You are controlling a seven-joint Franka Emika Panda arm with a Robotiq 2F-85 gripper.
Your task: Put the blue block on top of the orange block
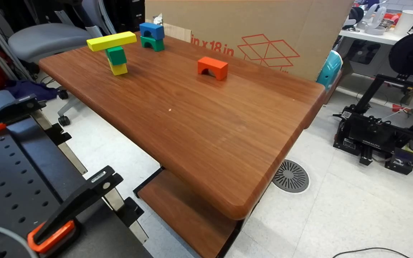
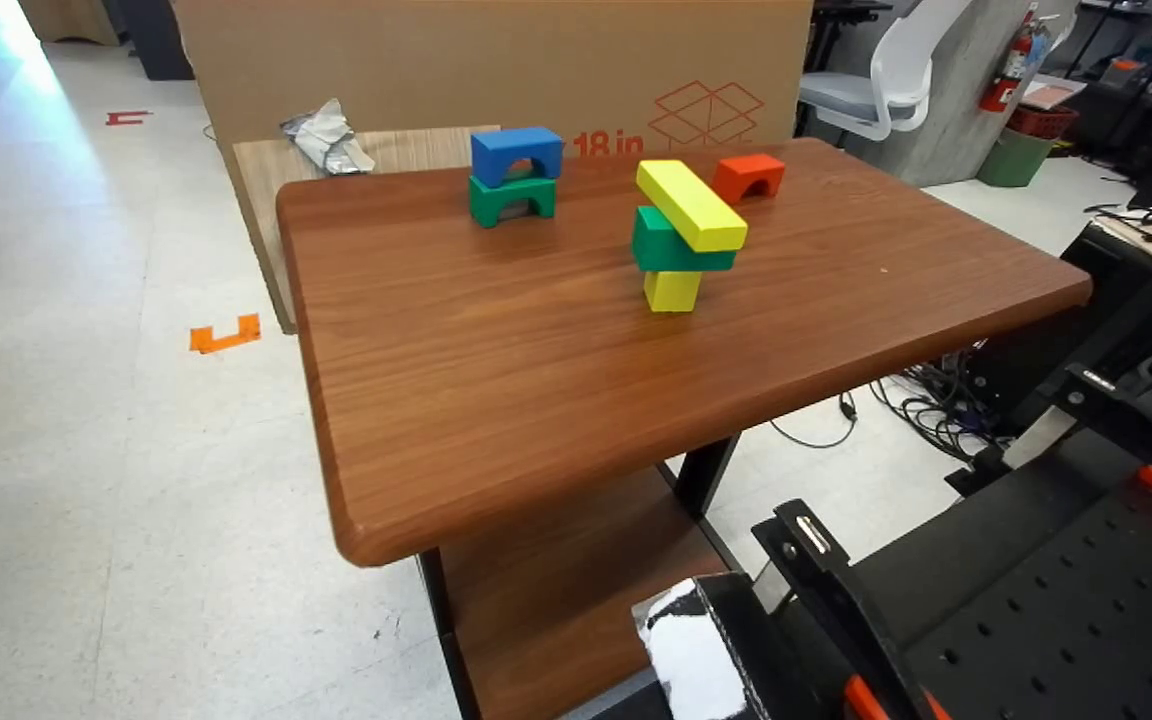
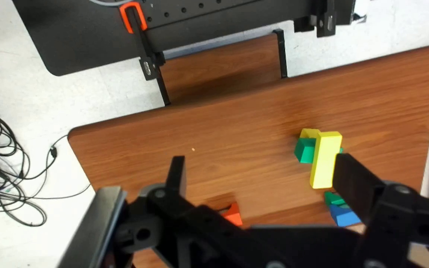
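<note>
see in the wrist view black angular fingers [image 3: 177, 175] spread wide, facing the rectangular brown wood-grain bench [image 3: 237, 123]. in an exterior view, find the blue arch-shaped block [image 1: 153, 28] atop a green arch-shaped block [image 1: 155, 42], at ten o'clock from the orange-red arch-shaped block [image 1: 214, 66], well apart. spot a yellow-and-green block tower [image 1: 116, 55] at eight o'clock from blue.

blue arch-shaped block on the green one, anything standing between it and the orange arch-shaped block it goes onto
Nothing visible stands between the blue arch-shaped block and the orange arch-shaped block. The stack of yellow and green blocks stands off their direct line, nearer the black perforated platform.
</note>
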